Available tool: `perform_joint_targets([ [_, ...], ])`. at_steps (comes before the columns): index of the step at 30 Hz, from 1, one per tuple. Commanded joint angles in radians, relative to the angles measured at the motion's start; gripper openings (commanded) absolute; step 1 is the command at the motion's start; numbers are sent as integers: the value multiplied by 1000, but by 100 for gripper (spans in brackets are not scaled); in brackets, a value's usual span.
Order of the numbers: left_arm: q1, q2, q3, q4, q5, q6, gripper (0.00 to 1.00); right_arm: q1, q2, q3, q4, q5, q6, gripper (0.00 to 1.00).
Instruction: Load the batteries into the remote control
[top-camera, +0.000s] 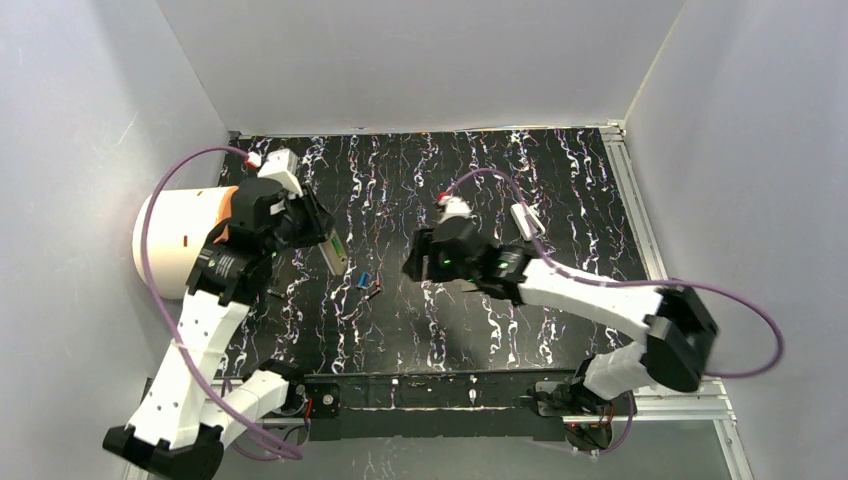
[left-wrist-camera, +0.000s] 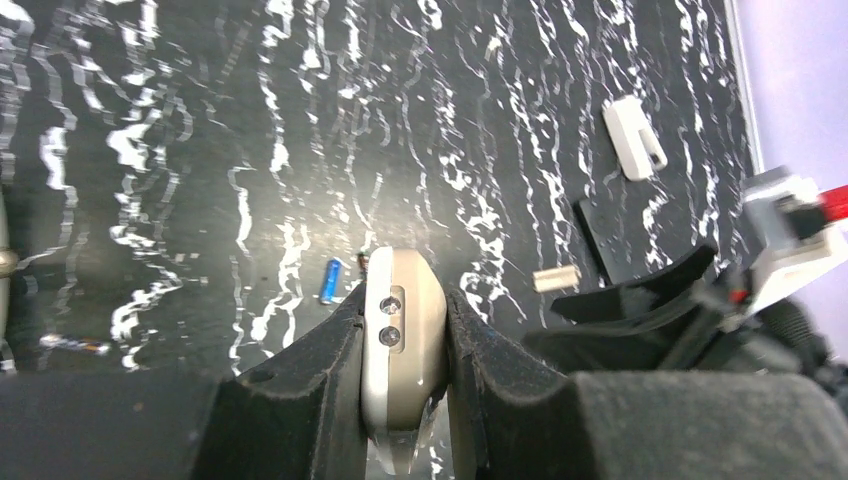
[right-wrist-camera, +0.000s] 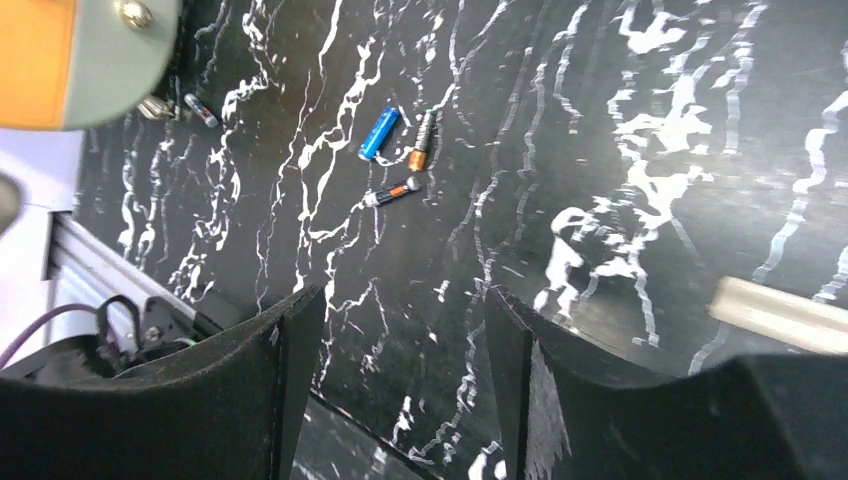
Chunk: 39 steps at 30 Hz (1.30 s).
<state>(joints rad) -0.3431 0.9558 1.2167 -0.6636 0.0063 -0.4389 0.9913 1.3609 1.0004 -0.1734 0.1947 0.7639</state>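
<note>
Clamps the remote control (left-wrist-camera: 403, 340) edge-on in the left claw (left-wrist-camera: 403, 300) at the left, closed firmly on its sides, probably to steady it for loading. Leaves the blue battery (right-wrist-camera: 379, 133) and two darker batteries (right-wrist-camera: 424, 140) loose on the counter (top-camera: 560, 180), close together, just right of the remote and apart from it. Hangs the right claw (right-wrist-camera: 400, 330) wide and empty right of that cluster, pointed toward it, seemingly ready to pick one up. Farther right, toward the far side, shows a white two-pronged piece (left-wrist-camera: 634, 138) lying alone.
</note>
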Motion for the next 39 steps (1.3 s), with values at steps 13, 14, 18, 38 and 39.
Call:
perform_joint_targets([
  [13,2,-185,-7,-4,-302,157,0,172,678,621,-176,276,115,59],
  [14,3,-182,-5,-5,-305,161,0,173,690,642,-185,281,101,58],
  [18,2,-179,1,-10,-323,165,0,173,695,638,-182,278,-3,57],
  [38,2,-150,-27,6,-305,143,0,150,892,822,-384,303,-95,42],
  [39,2,-154,-30,13,-300,143,0,150,892,822,-389,312,-95,42],
])
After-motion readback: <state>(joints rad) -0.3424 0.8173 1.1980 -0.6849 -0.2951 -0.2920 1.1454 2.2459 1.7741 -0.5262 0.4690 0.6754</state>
